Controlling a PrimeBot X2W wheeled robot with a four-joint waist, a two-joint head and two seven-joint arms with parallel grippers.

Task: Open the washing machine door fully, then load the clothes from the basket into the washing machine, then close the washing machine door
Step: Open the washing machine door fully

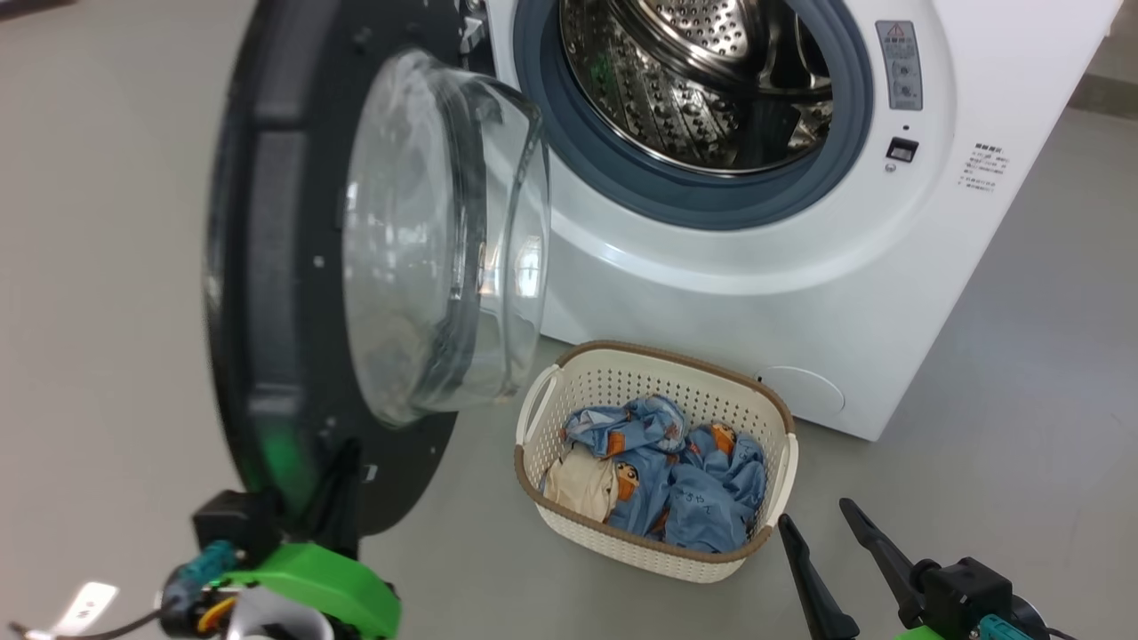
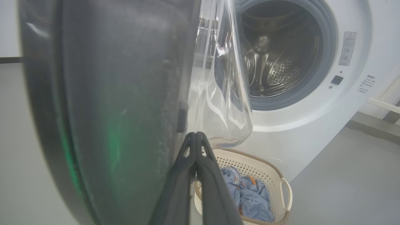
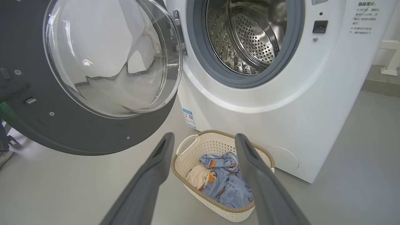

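Note:
The washing machine (image 1: 756, 293) stands with its steel drum (image 1: 711, 80) exposed. Its door (image 1: 267, 267) is swung out to the left, and the glass bowl (image 1: 444, 240) faces the opening. My left gripper (image 1: 345, 462) is shut with nothing between its fingers, and the fingertips (image 2: 195, 136) rest against the lower inner face of the door (image 2: 109, 109). The basket (image 1: 676, 356) sits on the floor before the machine. It holds the light-blue clothes (image 1: 685, 480) and a cream cloth (image 1: 582, 484). My right gripper (image 1: 822, 524) hangs open just right of the basket. In the right wrist view the right gripper (image 3: 204, 137) points at the basket (image 3: 187, 162).
Grey floor lies all around. The open door juts out left of the basket at drum height. A round cover (image 1: 805, 391) sits low on the machine's front, and a blue label (image 3: 189, 118) on its lower left. A white frame (image 3: 389, 59) stands at the far right.

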